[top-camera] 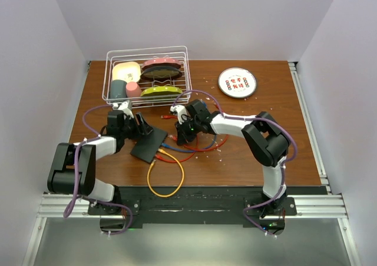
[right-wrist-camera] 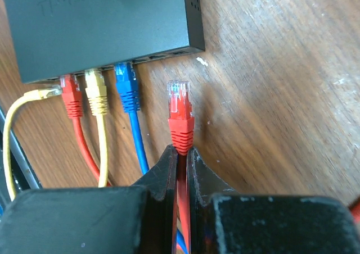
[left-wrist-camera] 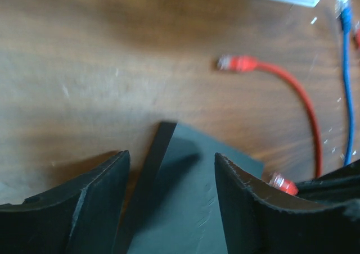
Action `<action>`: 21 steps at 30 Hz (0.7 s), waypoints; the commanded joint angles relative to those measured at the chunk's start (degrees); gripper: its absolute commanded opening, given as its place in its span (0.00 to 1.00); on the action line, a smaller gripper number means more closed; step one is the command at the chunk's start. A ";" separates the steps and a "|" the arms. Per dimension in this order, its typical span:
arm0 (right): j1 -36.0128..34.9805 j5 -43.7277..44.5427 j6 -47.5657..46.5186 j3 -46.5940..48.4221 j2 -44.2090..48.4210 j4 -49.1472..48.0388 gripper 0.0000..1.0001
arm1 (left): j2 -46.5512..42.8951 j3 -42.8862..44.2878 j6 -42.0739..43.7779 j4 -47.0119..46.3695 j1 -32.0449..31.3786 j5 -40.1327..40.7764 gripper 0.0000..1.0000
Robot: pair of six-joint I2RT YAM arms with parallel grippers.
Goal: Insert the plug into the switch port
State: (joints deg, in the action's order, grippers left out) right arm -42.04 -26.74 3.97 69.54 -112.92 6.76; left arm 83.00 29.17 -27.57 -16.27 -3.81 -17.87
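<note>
Item: switch (right-wrist-camera: 101, 23), flat on the table (right-wrist-camera: 270, 96), with cables (right-wrist-camera: 128, 91) plugged in. We note the red plug (right-wrist-camera: 180, 105) pinched in the right gripper (right-wrist-camera: 181, 153), just short of the ports. Left gripper (left-wrist-camera: 170, 159) is wide, straddling a switch corner.

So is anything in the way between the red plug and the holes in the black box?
No, nothing visible. The red plug, pinched in the right gripper, faces the switch and its free sockets across bare table. The blue plug sits plugged in off to one side.
</note>
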 commanded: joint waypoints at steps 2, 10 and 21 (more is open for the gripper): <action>-0.41 -2.00 -2.21 3.32 -1.33 3.69 0.00 | 1.63 -2.54 -1.52 -7.28 0.39 -2.26 0.60; -1.81 -1.30 -1.86 3.76 -2.12 5.28 0.00 | 2.08 -5.35 -3.01 -9.21 0.39 -2.70 0.54; -2.52 -1.03 -1.24 5.78 -4.58 6.42 0.00 | 3.22 -7.55 -5.12 -12.20 0.39 -4.54 0.47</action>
State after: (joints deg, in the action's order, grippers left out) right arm -43.94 -28.10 3.03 72.77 -115.35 10.33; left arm 84.90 23.14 -31.07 -27.44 -3.36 -19.90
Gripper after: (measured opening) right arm 0.055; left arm 0.483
